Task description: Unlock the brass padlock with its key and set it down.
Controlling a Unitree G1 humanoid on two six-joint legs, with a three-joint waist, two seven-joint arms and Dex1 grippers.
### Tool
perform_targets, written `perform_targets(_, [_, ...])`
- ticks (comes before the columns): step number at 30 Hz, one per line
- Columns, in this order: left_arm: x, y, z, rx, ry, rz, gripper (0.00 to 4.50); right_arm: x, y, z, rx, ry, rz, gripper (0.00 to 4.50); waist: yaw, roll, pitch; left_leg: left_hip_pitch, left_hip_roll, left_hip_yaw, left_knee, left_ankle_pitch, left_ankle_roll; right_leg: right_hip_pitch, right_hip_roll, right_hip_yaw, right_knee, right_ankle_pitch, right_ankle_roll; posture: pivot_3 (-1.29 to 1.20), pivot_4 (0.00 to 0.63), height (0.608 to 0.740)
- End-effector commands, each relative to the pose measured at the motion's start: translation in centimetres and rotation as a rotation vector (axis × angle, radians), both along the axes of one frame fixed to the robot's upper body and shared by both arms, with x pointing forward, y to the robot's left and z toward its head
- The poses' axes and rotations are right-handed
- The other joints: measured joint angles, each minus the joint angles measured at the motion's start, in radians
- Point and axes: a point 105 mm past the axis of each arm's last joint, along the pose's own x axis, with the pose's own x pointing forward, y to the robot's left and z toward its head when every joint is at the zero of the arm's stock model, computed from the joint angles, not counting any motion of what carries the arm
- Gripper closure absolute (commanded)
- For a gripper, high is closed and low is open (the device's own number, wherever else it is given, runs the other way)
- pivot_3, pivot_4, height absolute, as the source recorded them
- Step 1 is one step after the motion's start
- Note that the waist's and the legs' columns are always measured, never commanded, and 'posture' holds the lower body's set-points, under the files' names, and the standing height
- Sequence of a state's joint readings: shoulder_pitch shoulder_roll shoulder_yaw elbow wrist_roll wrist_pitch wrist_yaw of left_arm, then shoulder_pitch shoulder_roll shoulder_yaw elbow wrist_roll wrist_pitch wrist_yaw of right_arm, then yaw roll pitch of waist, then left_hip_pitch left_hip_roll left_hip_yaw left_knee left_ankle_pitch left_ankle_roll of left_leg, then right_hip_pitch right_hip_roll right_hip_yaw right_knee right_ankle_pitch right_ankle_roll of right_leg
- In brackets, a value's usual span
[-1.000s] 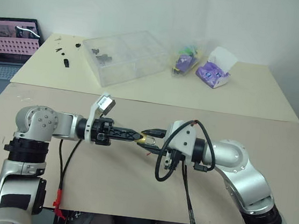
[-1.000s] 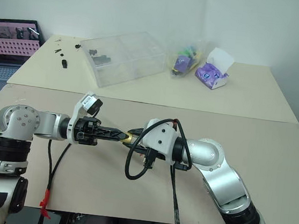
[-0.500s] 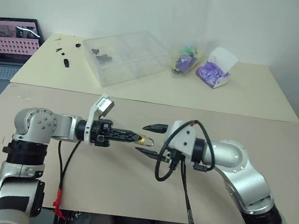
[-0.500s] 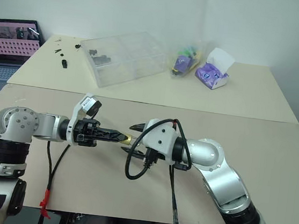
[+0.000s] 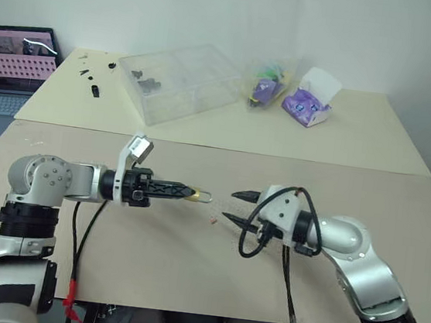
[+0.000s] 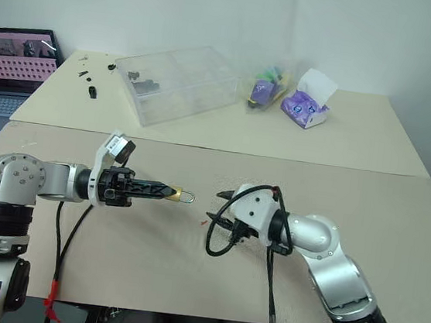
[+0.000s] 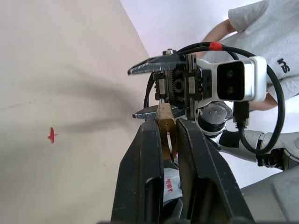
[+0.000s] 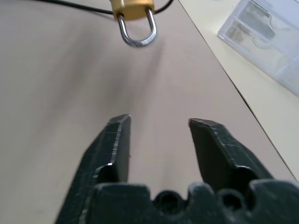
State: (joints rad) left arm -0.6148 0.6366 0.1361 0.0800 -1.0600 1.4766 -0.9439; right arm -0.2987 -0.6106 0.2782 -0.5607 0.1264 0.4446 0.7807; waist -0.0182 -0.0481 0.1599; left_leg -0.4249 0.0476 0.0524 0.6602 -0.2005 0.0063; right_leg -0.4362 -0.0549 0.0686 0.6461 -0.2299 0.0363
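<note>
The table [image 5: 187,275] carries a cardboard-brown sheet on which both arms work, with a clear plastic box [image 5: 182,80] and a laptop [image 5: 12,68] well away at the far side, out of the arms' reach. The left claw [image 5: 190,193] reaches level toward the right, pinched shut on the brass padlock [image 5: 196,194]; held by its body in the air above the table's middle, the lock presents its silver shackle toward the other arm. The right claw [image 5: 240,208] faces it from the right, fingers parted and empty, apart from the lock. A thin silver key can be made out in the lock's body, between the left claw's fingers. A tiny red speck [image 6: 203,223] lies between them.
</note>
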Motion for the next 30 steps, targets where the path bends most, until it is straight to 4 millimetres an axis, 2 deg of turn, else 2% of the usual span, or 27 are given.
perform_targets(1, [0.1, 0.0, 0.8, -0.018, -0.048, 0.0, 4.49, -0.6, 1.0, 0.7, 0.001, -0.07, 0.038, 3.45, 0.001, 0.0, 0.0, 0.0, 0.0, 0.0, 0.0, 0.0, 0.0, 0.0, 0.0, 0.0, 0.0, 0.0, 0.0, 0.0, 0.15, 0.74])
perform_targets(3, [0.1, 0.0, 0.7, -0.02, -0.048, 0.003, 4.49, -0.5, 1.3, 0.5, -0.003, -0.07, 0.039, 4.22, 0.002, 0.0, 0.0, 0.0, 0.0, 0.0, 0.0, 0.0, 0.0, 0.0, -0.001, 0.0, 0.0, 0.0, 0.0, 0.0, 0.15, 0.74])
perform_targets(4, [0.2, 0.0, 0.7, -0.02, -0.049, 0.003, 4.49, -0.5, 1.4, 0.4, -0.001, -0.069, 0.039, 4.46, 0.002, 0.0, 0.0, 0.0, 0.0, 0.0, 0.0, 0.0, 0.0, 0.0, -0.001, 0.0, 0.0, 0.0, 0.0, 0.0, 0.15, 0.74])
perform_targets(20, [0.0, -0.6, 1.2, -0.019, -0.057, -0.007, 4.49, 0.0, 2.4, 1.6, 0.075, -0.082, -0.01, 4.46, 0.002, 0.0, 0.0, 0.0, 0.0, 0.0, 0.0, 0.0, 0.0, 0.0, 0.0, 0.0, 0.0, 0.0, 0.0, 0.0, 0.15, 0.74])
perform_targets(30, [0.2, -0.9, 1.5, -0.017, -0.059, -0.009, 4.49, -1.2, 2.4, 2.9, 0.123, -0.034, 0.034, 4.46, 0.002, 0.0, 0.0, 0.0, 0.0, 0.0, 0.0, 0.0, 0.0, 0.0, 0.0, 0.0, 0.0, 0.0, 0.0, 0.0, 0.15, 0.74])
